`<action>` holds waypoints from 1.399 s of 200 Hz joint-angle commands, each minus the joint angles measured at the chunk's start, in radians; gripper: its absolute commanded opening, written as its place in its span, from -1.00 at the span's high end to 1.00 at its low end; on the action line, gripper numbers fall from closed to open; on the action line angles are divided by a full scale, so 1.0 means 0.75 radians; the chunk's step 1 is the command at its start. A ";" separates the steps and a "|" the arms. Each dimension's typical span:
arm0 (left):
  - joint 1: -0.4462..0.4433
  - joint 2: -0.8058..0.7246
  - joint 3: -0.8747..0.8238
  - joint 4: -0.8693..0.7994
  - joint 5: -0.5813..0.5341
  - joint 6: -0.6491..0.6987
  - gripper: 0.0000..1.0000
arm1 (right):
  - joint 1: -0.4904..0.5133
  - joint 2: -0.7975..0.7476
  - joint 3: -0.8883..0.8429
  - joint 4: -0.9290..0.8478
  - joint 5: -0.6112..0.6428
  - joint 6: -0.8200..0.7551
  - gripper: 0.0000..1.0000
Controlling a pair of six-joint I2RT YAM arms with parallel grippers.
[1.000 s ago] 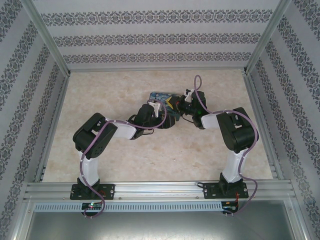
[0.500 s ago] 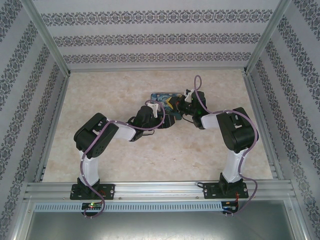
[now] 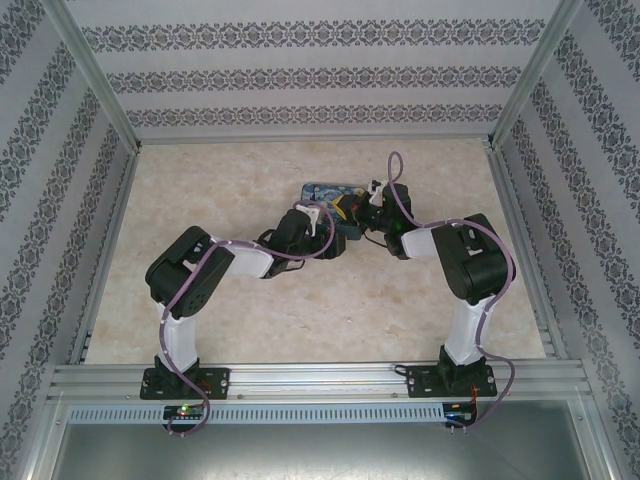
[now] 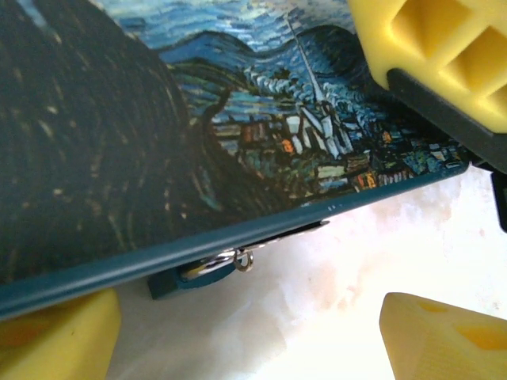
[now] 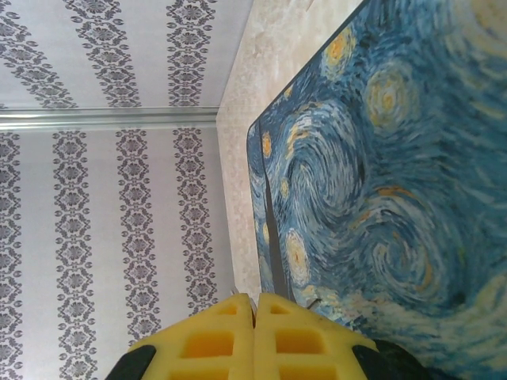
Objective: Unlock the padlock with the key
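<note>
The padlock [image 4: 187,277], a small blue body with a silver ring, hangs at the near edge of the swirl-painted box [image 4: 119,142], tucked under its rim. My left gripper [image 4: 249,340] is open, one yellow finger on each side below the padlock, touching neither it nor the box. My right gripper [image 5: 255,305] is shut above the box lid [image 5: 380,182]. A thin metal sliver, the key [image 5: 234,292], pokes out between its tips. In the top view both grippers meet at the box [image 3: 322,189], the left [image 3: 335,238] at its near side and the right [image 3: 347,208] over its right end.
A yellow finger [image 4: 432,47] of the right gripper hangs over the box's right end, close above my left gripper. The box lies far centre on the pale marble tabletop [image 3: 220,180]. Patterned walls [image 3: 300,75] and aluminium rails [image 3: 320,378] enclose the table.
The left gripper shifted slightly along the box's near edge. The right arm has stayed still.
</note>
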 commanded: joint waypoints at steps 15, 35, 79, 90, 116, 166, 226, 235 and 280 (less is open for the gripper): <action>-0.008 0.012 0.077 -0.068 -0.029 0.130 -0.70 | 0.009 0.036 -0.017 0.026 0.004 0.000 1.00; -0.009 0.032 0.096 -0.054 0.003 0.134 -0.71 | 0.010 0.046 -0.017 0.028 0.003 0.002 1.00; -0.028 0.092 0.127 -0.010 0.085 0.101 -0.70 | 0.009 0.056 -0.021 0.032 0.001 0.003 1.00; -0.033 0.101 0.128 -0.001 0.078 0.097 -0.70 | 0.009 0.056 -0.020 0.032 0.001 0.003 1.00; -0.036 0.116 0.121 0.006 0.055 0.087 -0.70 | 0.009 0.056 -0.022 0.032 -0.003 0.002 1.00; -0.039 0.117 0.125 0.052 0.097 0.058 -0.71 | 0.010 0.064 -0.025 0.034 -0.002 0.003 1.00; -0.015 0.128 0.011 0.445 0.230 -0.268 -0.68 | 0.007 0.068 -0.029 0.038 -0.004 0.000 1.00; -0.011 0.131 0.000 0.484 0.228 -0.299 -0.68 | 0.005 0.070 -0.032 0.038 -0.004 0.000 1.00; -0.007 0.156 -0.025 0.567 0.226 -0.386 -0.66 | 0.005 0.080 -0.031 0.044 -0.006 0.002 1.00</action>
